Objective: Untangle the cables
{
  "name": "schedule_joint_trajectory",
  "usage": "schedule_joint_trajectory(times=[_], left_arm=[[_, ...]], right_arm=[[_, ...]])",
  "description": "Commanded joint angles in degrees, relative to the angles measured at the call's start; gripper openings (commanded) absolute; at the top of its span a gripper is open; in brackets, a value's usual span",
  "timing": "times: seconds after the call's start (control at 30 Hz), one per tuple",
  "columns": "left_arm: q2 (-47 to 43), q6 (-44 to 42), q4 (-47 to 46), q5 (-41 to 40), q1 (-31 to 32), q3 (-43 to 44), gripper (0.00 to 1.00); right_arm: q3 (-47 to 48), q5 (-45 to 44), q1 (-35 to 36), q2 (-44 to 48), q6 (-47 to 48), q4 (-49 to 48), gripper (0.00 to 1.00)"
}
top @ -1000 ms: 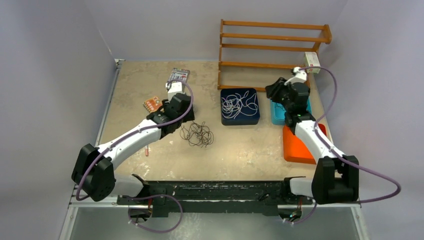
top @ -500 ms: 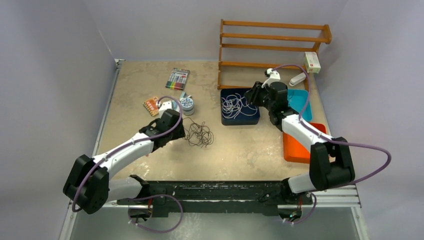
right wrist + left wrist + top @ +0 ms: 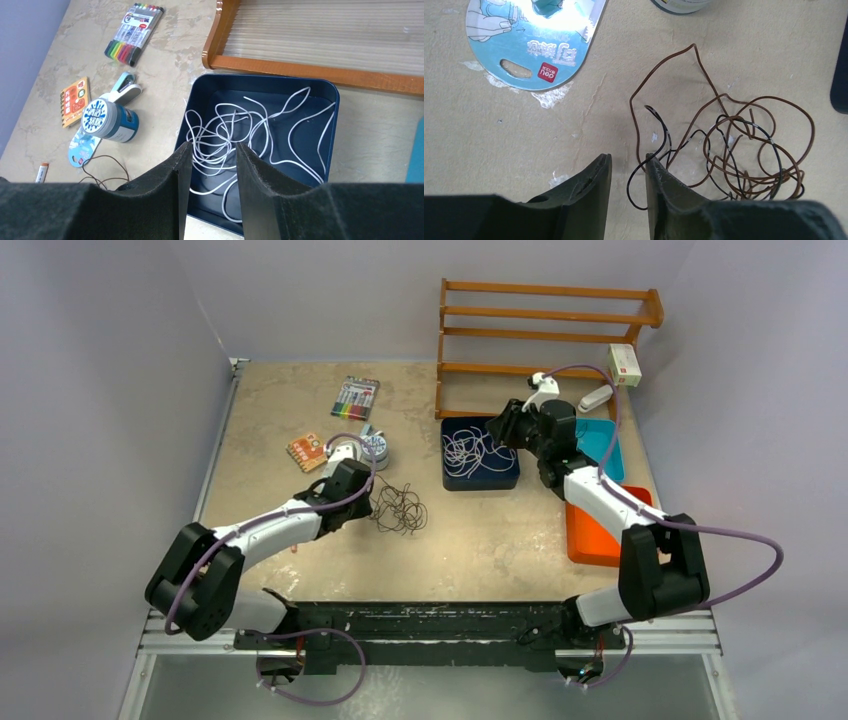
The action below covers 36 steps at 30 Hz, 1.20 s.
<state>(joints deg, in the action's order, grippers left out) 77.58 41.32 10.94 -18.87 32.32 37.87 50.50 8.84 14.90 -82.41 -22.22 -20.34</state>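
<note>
A tangle of dark brown and black cables (image 3: 398, 508) lies on the table; in the left wrist view (image 3: 744, 150) it spreads to the right of my fingers. My left gripper (image 3: 366, 502) is closing and low at the tangle's left edge (image 3: 628, 159). One black loop lies on the table between its jaws, ungripped. White cables (image 3: 475, 450) lie coiled in a dark blue tray (image 3: 480, 483). My right gripper (image 3: 497, 432) is open and empty, hovering over that tray's right side. The right wrist view shows its jaws (image 3: 213, 145) above the white cables (image 3: 235, 130) and the tray (image 3: 280, 80).
A wooden rack (image 3: 545, 330) stands at the back. A marker pack (image 3: 356, 397), an orange booklet (image 3: 306, 449) and a round tub (image 3: 377, 447) lie behind the dark tangle. A teal tray (image 3: 600, 440) and an orange tray (image 3: 590, 530) sit at the right.
My right arm swung left from the teal tray to above the blue tray. My left gripper drew back toward me, then shifted right to the edge of the dark tangle.
</note>
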Motion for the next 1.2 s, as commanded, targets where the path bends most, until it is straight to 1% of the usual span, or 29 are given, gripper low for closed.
schedule_joint_trajectory(times=[0.0,0.03,0.1,0.23,0.27,0.37,0.53,0.77,0.97,1.07,1.17], left_arm=[[1.0,-1.7,-3.6,-2.2,0.0,2.6,0.22],[1.1,-2.2,-3.5,-2.6,0.0,2.8,0.16],[1.0,-2.4,-3.0,-3.8,0.0,3.4,0.09],[0.2,-3.3,-1.8,-4.3,0.0,4.7,0.01],[-0.2,-3.6,-1.4,-4.3,0.0,5.3,0.00],[-1.0,-4.9,0.4,-4.1,0.0,7.7,0.00],[-2.9,-9.0,3.4,-1.0,0.1,12.6,0.00],[-7.9,-18.1,6.4,2.4,0.1,18.4,0.00],[-12.2,-27.3,5.4,7.6,0.1,20.4,0.00],[-13.3,-30.0,4.9,10.9,0.1,21.5,0.00],[-14.0,-31.3,4.0,13.7,0.1,22.5,0.00]], right_arm=[[1.6,2.6,0.5,1.1,1.8,-4.5,0.40],[1.2,2.9,0.5,1.5,1.8,-5.2,0.40],[0.3,2.8,0.6,2.4,1.6,-6.6,0.40],[-2.4,1.6,0.8,4.9,1.4,-10.6,0.41],[-2.6,1.5,0.8,5.3,1.5,-11.2,0.41],[-3.8,3.2,0.8,6.0,1.7,-15.2,0.42],[-3.6,13.8,1.5,5.1,4.9,-21.4,0.42],[-8.9,14.7,7.2,7.1,13.8,-33.5,0.46],[-9.1,21.0,11.5,5.2,16.3,-38.4,0.49],[-8.4,21.5,14.5,4.3,17.6,-39.6,0.55],[-7.3,21.0,17.5,2.9,18.5,-40.2,0.57]])
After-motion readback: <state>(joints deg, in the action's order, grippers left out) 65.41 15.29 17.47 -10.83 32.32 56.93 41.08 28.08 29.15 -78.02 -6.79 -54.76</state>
